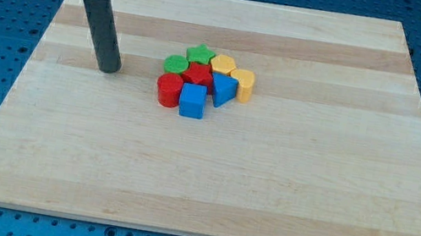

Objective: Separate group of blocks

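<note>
On the pale wooden board (283,199), eight small blocks sit packed together, touching, a little toward the top edge from its middle: green star block (200,53), green round block (176,64), yellow hexagonal block (223,64), yellow rounded block (242,84), red star-like block (198,76), red cylinder block (168,90), blue cube block (192,100), blue triangular block (223,90). My tip (108,67) (a bare rod, nothing to open or close) rests toward the left edge, near but apart from the cluster. I judge separating has not begun; every block remains to push.
</note>
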`<state>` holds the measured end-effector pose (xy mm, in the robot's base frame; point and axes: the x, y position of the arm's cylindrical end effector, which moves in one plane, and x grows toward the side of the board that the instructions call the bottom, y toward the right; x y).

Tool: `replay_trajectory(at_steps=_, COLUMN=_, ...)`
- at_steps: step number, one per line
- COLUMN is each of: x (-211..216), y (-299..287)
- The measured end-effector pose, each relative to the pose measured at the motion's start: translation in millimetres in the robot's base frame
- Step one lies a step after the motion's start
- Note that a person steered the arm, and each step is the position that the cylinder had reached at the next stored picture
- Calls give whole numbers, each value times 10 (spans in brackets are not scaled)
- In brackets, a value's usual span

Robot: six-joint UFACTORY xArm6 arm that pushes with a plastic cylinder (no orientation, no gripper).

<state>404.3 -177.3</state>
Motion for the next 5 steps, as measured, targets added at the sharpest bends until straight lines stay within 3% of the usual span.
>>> replay_trajectory(at_steps=5, x=33, y=1134)
